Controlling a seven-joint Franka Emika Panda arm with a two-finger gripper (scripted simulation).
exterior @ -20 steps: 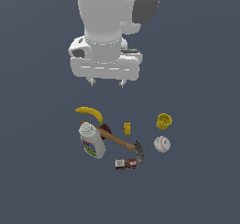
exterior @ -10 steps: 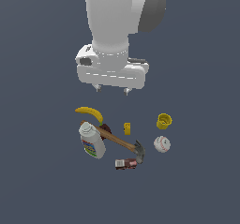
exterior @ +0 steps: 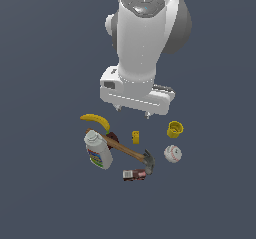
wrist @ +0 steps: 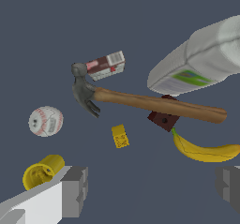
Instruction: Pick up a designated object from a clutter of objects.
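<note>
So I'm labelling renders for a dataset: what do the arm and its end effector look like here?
The glossy white, rounded arm has a grey cap with a small red dot on top and dark grey shading at its joint. The boxy white end effector has short, blocky grey fingers. No cables show.

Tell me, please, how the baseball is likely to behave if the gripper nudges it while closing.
The baseball is round and lies free, apart from the yellow cup and hammer, so it would probably roll away. Its stitched surface should offer fair grip. The gripper looks open wide enough.
</note>
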